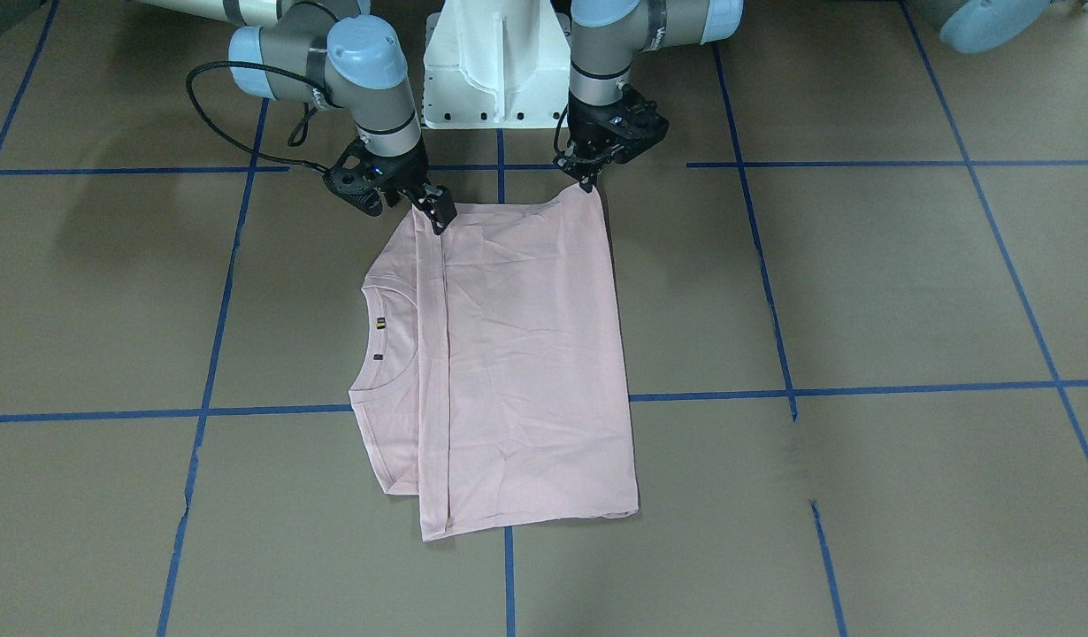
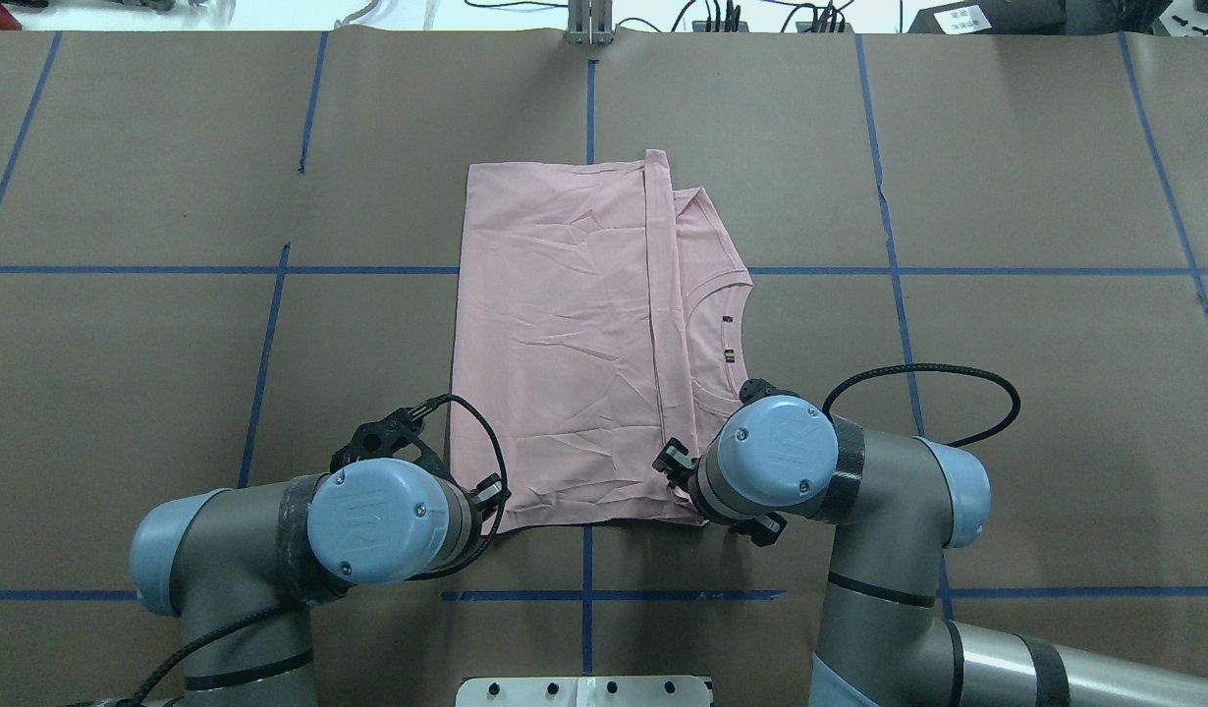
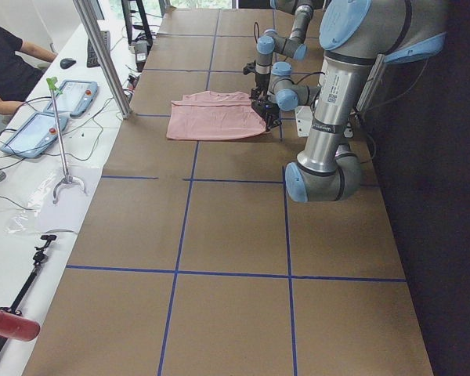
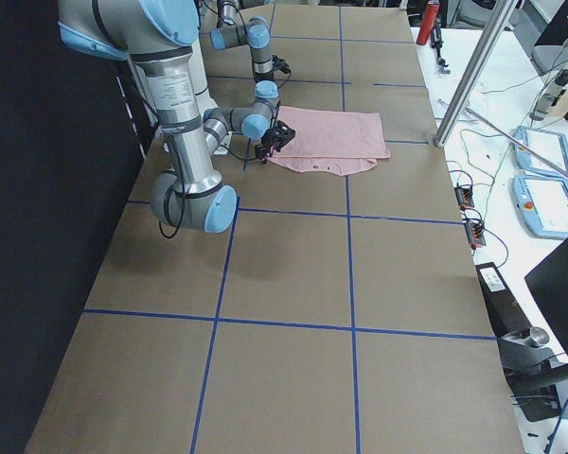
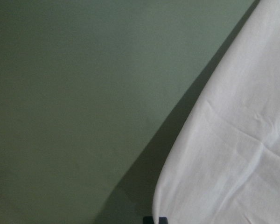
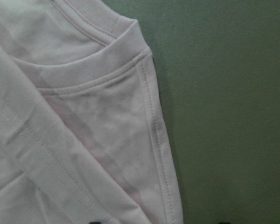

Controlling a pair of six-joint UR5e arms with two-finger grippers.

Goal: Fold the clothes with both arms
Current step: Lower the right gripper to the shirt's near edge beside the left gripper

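Gripping the near left corner of the pale pink T-shirt [image 2: 565, 324], the left end effector [image 1: 588, 181] was closed on the cloth, which rose slightly off the brown counter [image 2: 1007, 393]. At the near right corner, the right end effector [image 1: 438, 215] had its fingers spread apart over the shirt's edge. Beyond them the T-shirt lay flat and folded, plain side up, one layer ending in a stitched hem [image 2: 655, 295] running near to far. The neckline [image 2: 727, 295] faced right. Blue tape lines [image 2: 123, 267] passed beneath the shirt.
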